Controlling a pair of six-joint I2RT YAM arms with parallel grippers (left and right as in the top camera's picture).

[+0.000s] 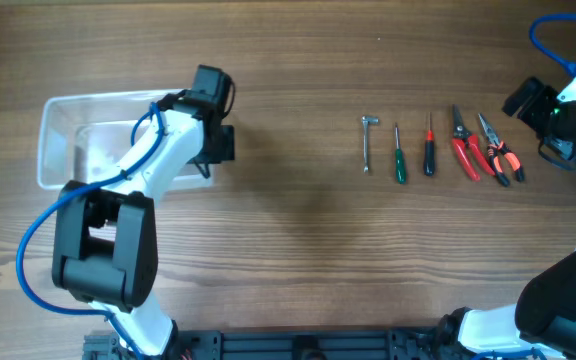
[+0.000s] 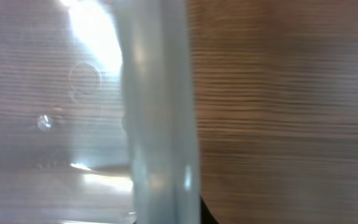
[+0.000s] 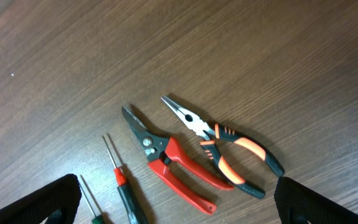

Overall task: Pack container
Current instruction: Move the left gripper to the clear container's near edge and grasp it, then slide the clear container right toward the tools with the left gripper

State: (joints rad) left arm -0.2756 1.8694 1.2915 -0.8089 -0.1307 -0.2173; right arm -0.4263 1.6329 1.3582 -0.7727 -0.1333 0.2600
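The clear plastic container (image 1: 68, 130) lies at the left of the table. My left gripper (image 1: 211, 150) is at its right end. In the left wrist view the thick rim (image 2: 160, 124) fills the middle as an upright band, with one dark finger tight against its right side, so the gripper (image 2: 166, 218) looks shut on the rim. My right gripper (image 1: 538, 110) is open and empty, hovering above the orange-handled pliers (image 3: 229, 146) and red-handled cutters (image 3: 173, 162). Its fingers (image 3: 179, 208) show at the bottom corners.
A row of tools lies right of centre: a small metal key (image 1: 368, 140), a green screwdriver (image 1: 399, 155), a red-and-black screwdriver (image 1: 429, 150), the red cutters (image 1: 464, 145) and the orange pliers (image 1: 498, 152). Bare wood lies between the container and the tools.
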